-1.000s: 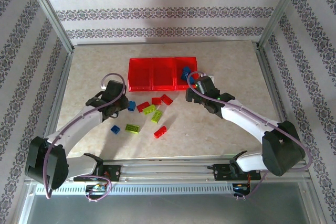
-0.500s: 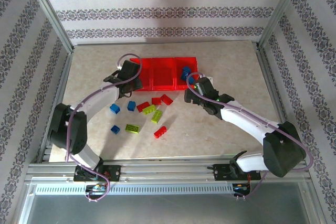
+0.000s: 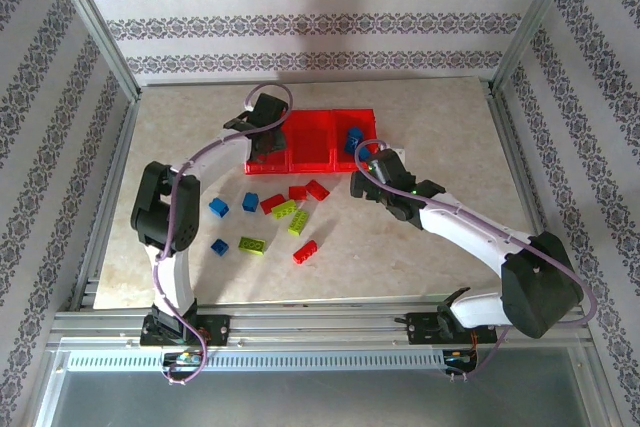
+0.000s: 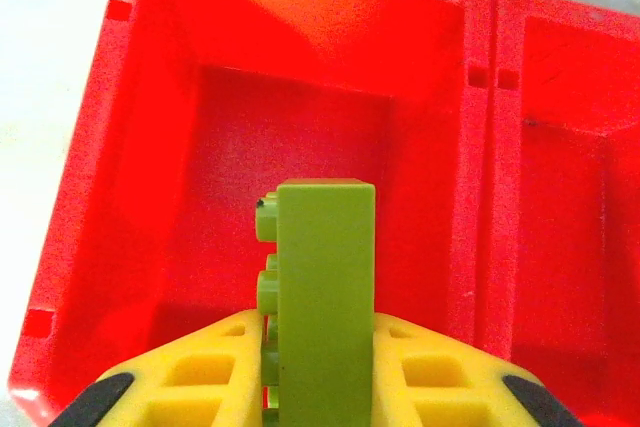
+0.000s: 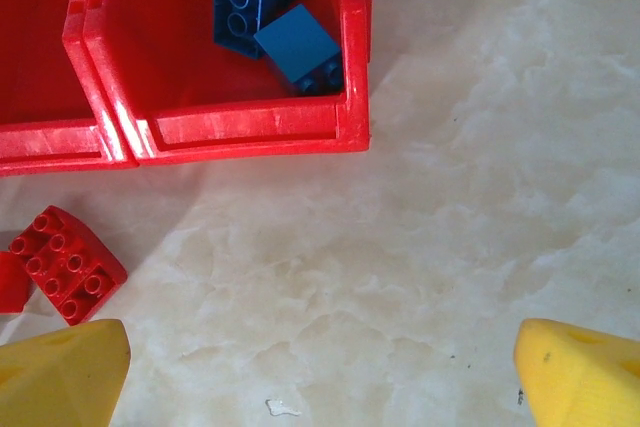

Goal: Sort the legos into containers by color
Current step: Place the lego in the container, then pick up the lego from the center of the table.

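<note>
Above the counter (image 3: 450, 117), in the top view, the tray of three red bins (image 3: 312, 147) lies toward the far side. The left arm (image 3: 215, 155) reaches over it, so that its jaws hang above the leftmost bin (image 3: 280, 166). Blue bricks (image 3: 352, 136) lie in the rightmost bin, and the right arm (image 3: 460, 227) ends just beside that bin's near corner. In front of the tray, loose legos (image 3: 285, 209) in blue, red and lime green are scattered on the counter. In the left wrist view the left jaws pinch a lime green brick (image 4: 325, 287) between two yellow fingers (image 4: 195, 377). It stands on end with its studs facing left, over the inside of the leftmost bin, and the middle bin (image 4: 560, 147) is to the right. In the right wrist view the right jaws are spread wide, the yellow fingertips (image 5: 60, 372) at the lower corners with bare counter between them. Two of the blue bricks sit in the near corner of the rightmost bin (image 5: 250, 132), and a red brick (image 5: 65, 277) lies on the counter just outside the bins.
</note>
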Tool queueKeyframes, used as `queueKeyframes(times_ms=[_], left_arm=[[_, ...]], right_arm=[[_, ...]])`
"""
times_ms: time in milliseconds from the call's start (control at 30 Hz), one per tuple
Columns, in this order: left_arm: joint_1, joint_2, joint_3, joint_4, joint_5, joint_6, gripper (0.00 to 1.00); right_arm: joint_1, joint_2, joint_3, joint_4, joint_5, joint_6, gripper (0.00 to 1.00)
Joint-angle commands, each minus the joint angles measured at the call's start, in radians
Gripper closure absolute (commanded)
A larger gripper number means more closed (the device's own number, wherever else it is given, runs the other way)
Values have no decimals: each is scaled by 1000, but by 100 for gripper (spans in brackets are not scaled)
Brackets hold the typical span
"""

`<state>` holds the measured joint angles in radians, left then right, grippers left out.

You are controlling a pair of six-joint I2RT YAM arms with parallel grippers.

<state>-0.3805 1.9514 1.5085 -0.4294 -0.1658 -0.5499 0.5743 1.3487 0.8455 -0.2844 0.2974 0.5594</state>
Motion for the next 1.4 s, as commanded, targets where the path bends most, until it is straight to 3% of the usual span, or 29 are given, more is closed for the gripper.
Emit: queueKeyframes(times_ms=[0, 267, 567, 1100, 1267, 1367], left_arm=[[-11, 32, 36, -63, -32, 24, 76], [-12, 77, 37, -56, -27, 10, 68], [-11, 63, 14, -40, -12, -8, 49], [-12, -252, -198, 43, 5, -39, 42], [-12, -376, -322, 97, 4, -56, 25], [-12, -451, -390, 109, -16, -68, 4]], right_arm=[[13, -3, -19, -24, 17, 31, 2], [50, 63, 4, -18, -15, 11, 3], [72, 176, 63, -16, -82, -13, 13], [137, 304, 163, 9, -148, -122, 21], [138, 341, 193, 7, -173, -146, 23], [139, 363, 209, 8, -192, -161, 27]])
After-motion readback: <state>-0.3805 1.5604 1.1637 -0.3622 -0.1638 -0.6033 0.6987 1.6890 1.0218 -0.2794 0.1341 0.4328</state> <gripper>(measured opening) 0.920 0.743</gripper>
